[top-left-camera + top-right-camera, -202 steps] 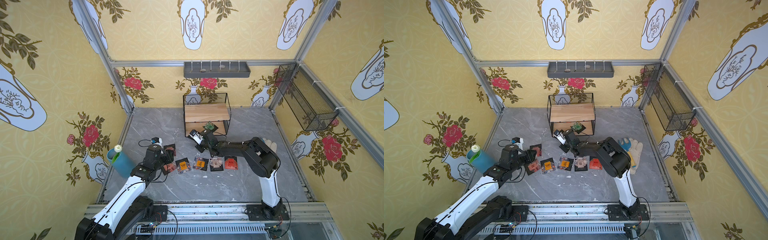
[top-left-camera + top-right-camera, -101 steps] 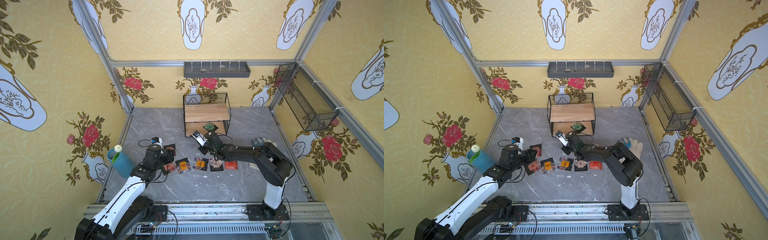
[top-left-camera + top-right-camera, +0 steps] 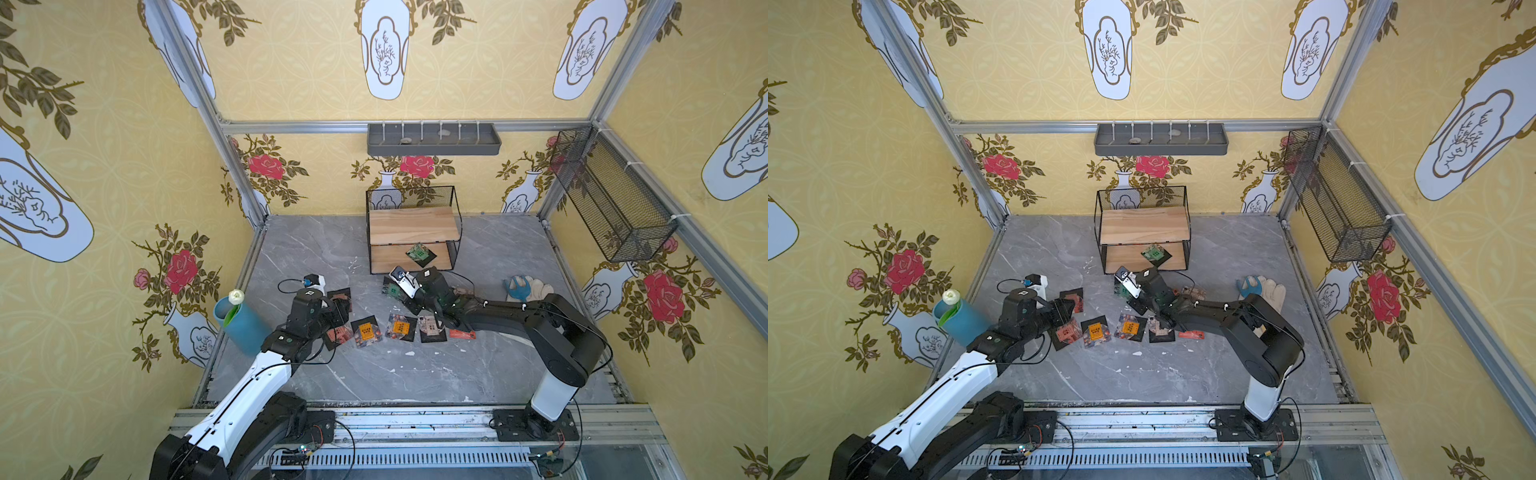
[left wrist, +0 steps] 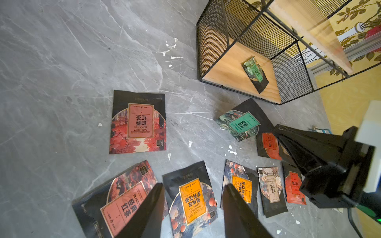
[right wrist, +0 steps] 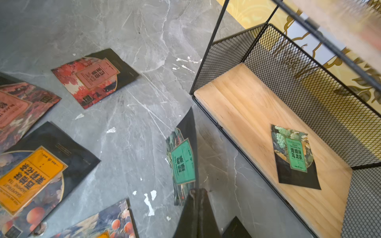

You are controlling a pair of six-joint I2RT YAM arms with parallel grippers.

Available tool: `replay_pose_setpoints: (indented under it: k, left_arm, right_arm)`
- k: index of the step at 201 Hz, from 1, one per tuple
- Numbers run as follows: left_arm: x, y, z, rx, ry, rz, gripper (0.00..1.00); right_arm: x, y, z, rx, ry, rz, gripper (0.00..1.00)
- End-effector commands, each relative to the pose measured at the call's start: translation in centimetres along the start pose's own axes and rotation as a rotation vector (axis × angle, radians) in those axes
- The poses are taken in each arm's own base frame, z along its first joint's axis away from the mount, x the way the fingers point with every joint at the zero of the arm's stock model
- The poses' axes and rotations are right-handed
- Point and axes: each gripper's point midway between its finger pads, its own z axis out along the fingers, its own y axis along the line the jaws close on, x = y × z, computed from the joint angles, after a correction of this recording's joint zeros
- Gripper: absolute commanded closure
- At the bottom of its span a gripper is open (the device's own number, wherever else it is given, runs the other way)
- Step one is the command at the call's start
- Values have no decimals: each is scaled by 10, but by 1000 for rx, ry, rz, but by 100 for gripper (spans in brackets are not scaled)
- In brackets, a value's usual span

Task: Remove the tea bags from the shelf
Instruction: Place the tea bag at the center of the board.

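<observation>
Right arm's elbow (image 3: pixel 561 345) has swung outward and lower since the earlier frame, while the right claw (image 5: pixel 194 193) stays pinched shut on a green tea bag (image 5: pixel 182 160), held on edge just in front of the shelf (image 3: pixel 413 224). Left claw (image 4: pixel 192 186) stands half open and empty above the other tea bags (image 3: pixel 365 330) lying on the tabletop (image 3: pixel 374 374). One green sachet (image 3: pixel 420 252) lies on the shelf's lower board.

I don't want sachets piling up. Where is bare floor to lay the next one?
Bare: the wide strip between the tea bags and the front rail; also the marble between the shelf and the glove. Crowded: just before the shelf, where the tea bags lie.
</observation>
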Motion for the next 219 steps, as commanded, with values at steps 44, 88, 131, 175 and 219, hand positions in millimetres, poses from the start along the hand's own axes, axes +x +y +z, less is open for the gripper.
replay_pose_setpoints:
  k: [44,88,131,175,219]
  left_arm:
    - [-6,-6,0,24,-21,-1,48]
    - [-6,-4,0,16,-23,-3,49]
    - [-6,-3,1,14,-23,-2,49]
    - [-6,-4,0,17,-24,-3,49]
    - [-6,-4,-1,18,-22,-4,49]
  right_arm:
    - [0,-14,6,45,-10,51,100]
    - [8,-35,7,7,-3,228,100]
    - [17,-30,5,-18,5,281,100]
    - [27,-29,10,-13,32,301,100]
    - [30,-35,14,11,22,324,100]
